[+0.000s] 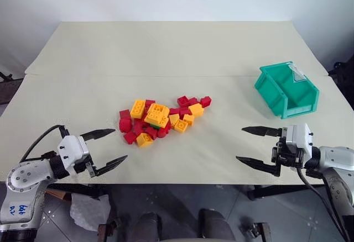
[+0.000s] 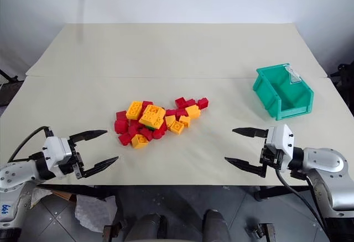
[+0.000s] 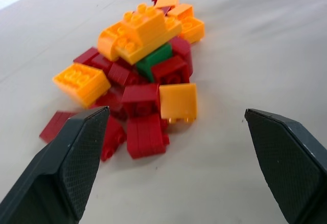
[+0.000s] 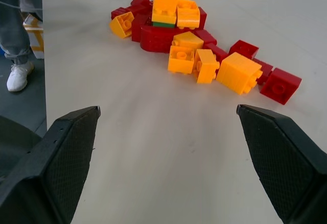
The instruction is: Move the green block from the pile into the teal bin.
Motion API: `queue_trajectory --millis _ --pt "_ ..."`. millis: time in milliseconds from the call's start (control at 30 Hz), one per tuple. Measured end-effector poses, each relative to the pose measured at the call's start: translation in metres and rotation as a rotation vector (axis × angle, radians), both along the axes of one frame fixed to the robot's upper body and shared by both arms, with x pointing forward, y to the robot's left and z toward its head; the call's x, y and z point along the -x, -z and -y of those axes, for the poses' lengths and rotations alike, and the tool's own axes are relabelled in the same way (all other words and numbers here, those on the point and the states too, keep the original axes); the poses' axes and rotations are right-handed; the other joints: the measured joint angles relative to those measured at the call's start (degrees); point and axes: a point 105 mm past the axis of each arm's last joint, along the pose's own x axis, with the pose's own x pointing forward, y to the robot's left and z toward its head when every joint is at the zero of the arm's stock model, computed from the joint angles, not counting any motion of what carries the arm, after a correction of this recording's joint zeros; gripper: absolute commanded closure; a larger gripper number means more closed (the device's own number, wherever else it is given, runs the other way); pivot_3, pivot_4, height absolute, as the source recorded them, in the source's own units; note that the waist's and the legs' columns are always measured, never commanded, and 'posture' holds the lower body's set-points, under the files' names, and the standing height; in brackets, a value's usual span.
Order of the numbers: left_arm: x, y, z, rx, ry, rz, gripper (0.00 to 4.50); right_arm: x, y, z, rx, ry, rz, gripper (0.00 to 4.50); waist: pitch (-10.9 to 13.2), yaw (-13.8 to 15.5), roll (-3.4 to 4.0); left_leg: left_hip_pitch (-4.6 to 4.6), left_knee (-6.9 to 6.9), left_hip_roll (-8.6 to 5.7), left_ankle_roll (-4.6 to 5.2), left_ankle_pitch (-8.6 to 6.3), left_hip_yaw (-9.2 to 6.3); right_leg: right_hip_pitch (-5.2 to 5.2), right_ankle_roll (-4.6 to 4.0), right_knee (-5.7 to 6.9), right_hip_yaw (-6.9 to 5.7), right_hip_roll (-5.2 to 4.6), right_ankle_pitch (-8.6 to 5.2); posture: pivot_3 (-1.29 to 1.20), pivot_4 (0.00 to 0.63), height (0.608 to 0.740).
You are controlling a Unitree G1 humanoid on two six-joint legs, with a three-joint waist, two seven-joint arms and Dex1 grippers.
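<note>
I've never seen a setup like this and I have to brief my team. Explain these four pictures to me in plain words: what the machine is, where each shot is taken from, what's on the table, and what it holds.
This is a humanoid robot with two arms, each ending in a two-fingered black gripper. The two wide pictures come from a pair of cameras on its head, looking down over a pale table. The left gripper shows on the left, the right gripper on the right. The other two pictures come from cameras on the wrists, looking out between each gripper's own fingers.

In the middle of the table lies the pile of red and yellow toy bricks. The green block is tucked in it, under a big yellow brick. To the right stands the teal bin, which looks empty.

Both grippers are open and hold nothing.
</note>
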Motion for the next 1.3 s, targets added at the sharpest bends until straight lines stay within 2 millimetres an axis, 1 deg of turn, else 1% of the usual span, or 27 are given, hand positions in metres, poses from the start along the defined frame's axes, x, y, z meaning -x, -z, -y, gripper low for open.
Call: queue_trajectory --millis 100,233,367,433,533,567,633,733,800,900,967,1033,1133,1167,1233,1300 --pt "0.001 0.001 -0.002 0.005 -0.014 -0.005 0.00 0.000 0.000 0.000 -0.001 0.002 0.002 0.02 0.0 0.0 0.00 0.00 0.00 0.03 0.00 -0.03 0.07 0.01 0.00 0.04 -0.07 -0.01 0.00 0.00 0.150 0.740" --pt "0.006 0.009 -0.004 0.033 -0.020 -0.060 0.00 -0.001 0.001 -0.002 -0.022 0.008 0.001 0.02 0.0 0.0 0.00 0.00 0.00 0.06 -0.02 -0.06 0.11 0.01 -0.01 0.10 -0.15 -0.01 0.01 0.00 0.150 0.740" --pt "0.008 0.007 -0.004 0.067 -0.021 -0.077 0.00 -0.002 -0.001 -0.007 -0.072 0.020 0.005 0.02 0.0 0.0 0.00 0.00 0.02 0.10 -0.03 -0.06 0.11 0.01 -0.02 0.09 -0.17 -0.01 0.01 0.00 0.150 0.740" --pt "0.009 0.005 -0.007 0.073 -0.032 -0.072 0.00 -0.005 -0.008 -0.012 -0.130 0.037 0.016 0.02 0.0 -0.1 0.00 0.01 0.02 0.12 -0.05 -0.07 0.10 -0.01 -0.04 0.11 -0.18 0.01 0.02 0.00 0.150 0.740" --pt "0.011 0.007 -0.009 0.072 -0.043 -0.080 0.00 -0.009 -0.028 -0.023 -0.231 0.045 0.055 0.02 0.0 -0.2 0.01 0.07 0.01 0.15 -0.07 -0.09 0.07 -0.05 -0.08 0.13 -0.20 0.00 0.05 0.00 0.150 0.740" --pt "0.011 0.009 -0.010 0.074 -0.047 -0.087 0.00 -0.007 -0.033 -0.026 -0.236 0.039 0.069 0.02 0.0 -0.1 0.00 0.06 0.01 0.15 -0.07 -0.10 0.08 -0.05 -0.08 0.13 -0.23 0.00 0.05 0.00 0.150 0.740" --pt "0.011 0.011 -0.010 0.081 -0.049 -0.096 0.00 -0.003 -0.033 -0.028 -0.211 0.022 0.083 0.02 0.0 0.2 0.00 0.05 0.03 0.13 -0.05 -0.15 0.16 0.01 -0.07 0.12 -0.35 -0.01 0.05 0.00 0.150 0.740" --pt "0.009 0.009 -0.006 0.112 -0.025 -0.118 0.57 0.001 -0.025 -0.024 -0.159 0.026 0.075 0.00 0.0 0.6 -0.01 0.04 0.09 0.14 0.01 -0.22 0.37 0.05 -0.06 0.12 -0.50 -0.06 0.06 0.00 0.150 0.740" --pt "0.004 0.003 0.002 0.128 0.009 -0.118 1.18 0.002 -0.020 -0.021 -0.139 0.036 0.066 0.00 0.0 0.7 -0.01 0.04 0.11 0.15 0.01 -0.22 0.44 0.05 -0.06 0.12 -0.51 -0.06 0.07 0.00 0.150 0.740" --pt "-0.003 -0.010 0.024 0.134 0.092 -0.104 2.06 0.003 -0.017 -0.014 -0.124 0.058 0.069 0.00 0.0 0.7 -0.01 0.06 0.12 0.17 0.01 -0.22 0.55 0.02 -0.07 0.15 -0.50 -0.05 0.07 0.00 0.150 0.740" --pt "-0.005 -0.010 0.033 0.136 0.131 -0.132 2.71 0.003 -0.017 -0.012 -0.117 0.068 0.076 0.00 0.0 0.4 -0.01 0.11 0.12 0.18 0.00 -0.22 0.59 0.00 -0.06 0.27 -0.50 -0.04 0.07 0.00 0.150 0.740" --pt "-0.005 -0.006 0.043 0.134 0.177 -0.171 3.33 0.004 -0.015 -0.010 -0.110 0.078 0.078 0.00 0.0 0.0 -0.01 0.19 0.11 0.20 -0.02 -0.24 0.64 -0.02 -0.06 0.37 -0.50 -0.03 0.07 0.00 0.150 0.740" --pt "-0.011 -0.008 0.057 0.128 0.222 -0.167 4.24 0.005 -0.011 -0.008 -0.104 0.091 0.068 0.00 0.0 0.0 -0.01 0.21 0.16 0.21 -0.02 -0.23 0.68 -0.02 -0.06 0.42 -0.49 -0.01 0.07 0.00 0.150 0.740" --pt "-0.015 -0.009 0.060 0.124 0.224 -0.160 4.43 0.005 -0.012 -0.008 -0.104 0.094 0.070 0.00 0.0 0.0 -0.01 0.21 0.18 0.21 -0.02 -0.23 0.69 -0.02 -0.06 0.41 -0.49 -0.01 0.07 0.00 0.150 0.740" --pt "-0.022 -0.011 0.065 0.105 0.227 -0.157 4.43 0.005 -0.011 -0.007 -0.105 0.102 0.071 0.00 0.0 0.1 -0.01 0.22 0.21 0.20 -0.02 -0.23 0.70 0.00 -0.06 0.42 -0.47 -0.02 0.07 0.00 0.150 0.740" --pt "-0.041 -0.015 0.077 0.108 0.231 -0.148 4.43 0.005 -0.011 -0.006 -0.108 0.117 0.070 0.00 0.0 0.6 -0.01 0.19 0.33 0.17 -0.01 -0.23 0.68 0.01 -0.06 0.46 -0.48 -0.01 0.07 0.00 0.150 0.740"
